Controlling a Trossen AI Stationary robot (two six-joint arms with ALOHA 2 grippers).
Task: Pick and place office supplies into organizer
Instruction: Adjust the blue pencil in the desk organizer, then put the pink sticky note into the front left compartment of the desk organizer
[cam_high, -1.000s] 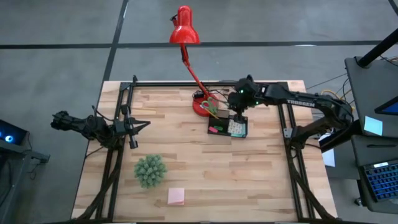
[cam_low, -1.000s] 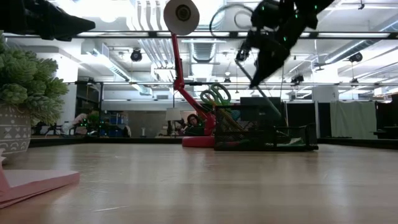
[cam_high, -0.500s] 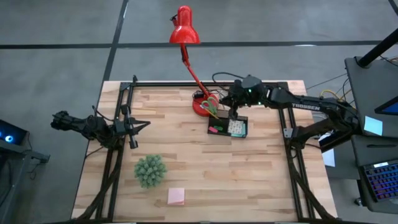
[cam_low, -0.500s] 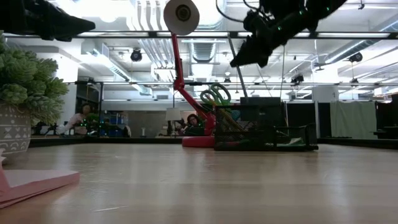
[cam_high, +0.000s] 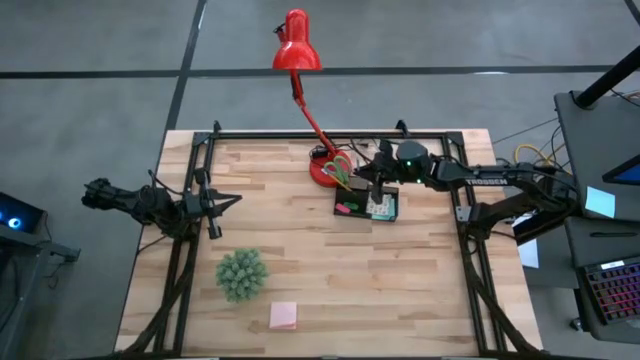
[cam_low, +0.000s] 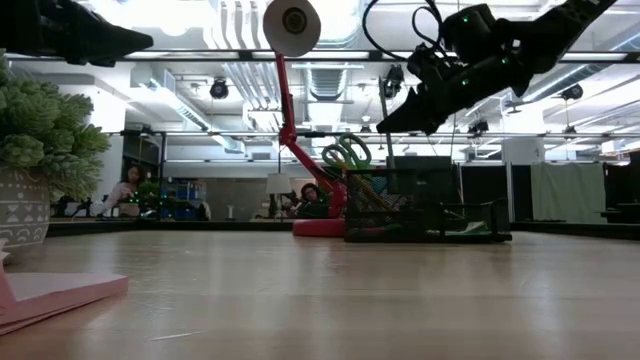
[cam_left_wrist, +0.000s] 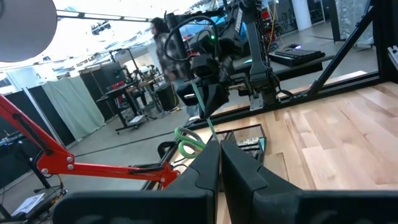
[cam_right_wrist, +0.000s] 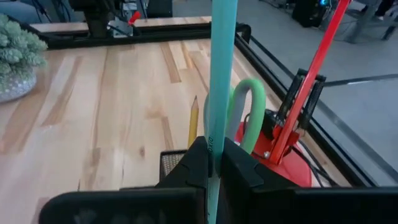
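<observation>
My right gripper (cam_high: 378, 180) hovers over the far left part of the black organizer (cam_high: 367, 206), shut on a teal pen (cam_right_wrist: 221, 74). The pen slants down from the fingers toward the organizer (cam_left_wrist: 249, 138). Green-handled scissors (cam_right_wrist: 244, 112) and a wooden pencil (cam_right_wrist: 193, 121) stand in the organizer's left compartment. A light sticky pad (cam_high: 379, 206) and small coloured pieces (cam_high: 347, 208) lie in the tray. A pink sticky pad (cam_high: 283, 316) lies flat near the table's front edge. My left gripper (cam_high: 214, 205) waits shut at the left, holding nothing. My right gripper pinches the teal pen's shaft (cam_right_wrist: 214, 146) between its two fingers. The fingers come from the table's right side, slanting a little downward. The pen is tilted, its lower part (cam_left_wrist: 210, 127) reaching down beside the scissors' handles; whether that end touches the organizer I cannot tell.
A red desk lamp has its round base (cam_high: 323, 173) right behind the organizer, its arm slanting up to the shade (cam_high: 297, 45) beyond the far edge. A fuzzy green ball in a pot (cam_high: 241, 273) stands front left. Bare wood lies between the pot and the organizer.
My right gripper has risen a little over the organizer and tipped from pointing steeply down to nearly level, staying shut on the pen. The pen has swung with it and now stands steeper, beside the scissors.
</observation>
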